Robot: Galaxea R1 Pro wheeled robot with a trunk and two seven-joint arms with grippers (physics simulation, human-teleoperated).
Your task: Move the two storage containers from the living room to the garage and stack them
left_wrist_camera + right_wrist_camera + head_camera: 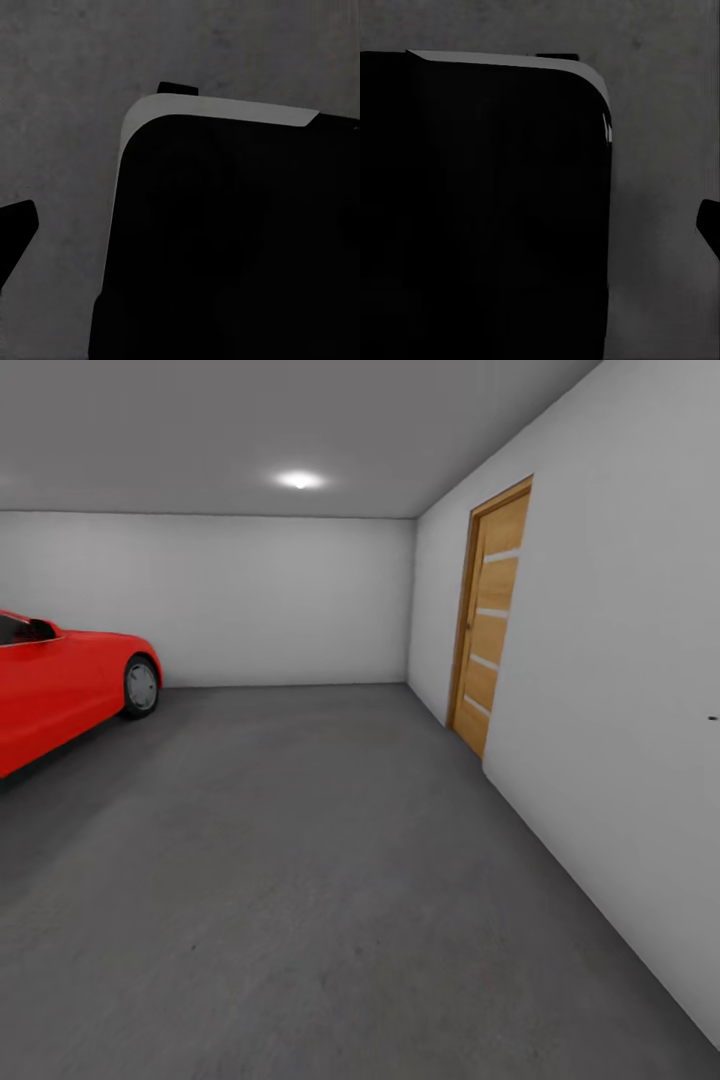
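The garage (pixel 210 600) had a red car (pixel 60 680) at the left, a wooden door (pixel 490 615) at the right, and grey floor (pixel 300 880). I could not tell the state of either gripper.

1. Red car (pixel 60 680): cut off by the head view's left edge; just the front end and one wheel were visible.
2. Left wrist view: large black robot body (pixel 225 247) hid much of the floor (pixel 67 112) and ran off the frame.
3. Right wrist view: a dark sliver (pixel 709 229) was clipped by the frame edge, too little to identify.
4. Small dark mark on the wall (pixel 712 717): too small to tell.
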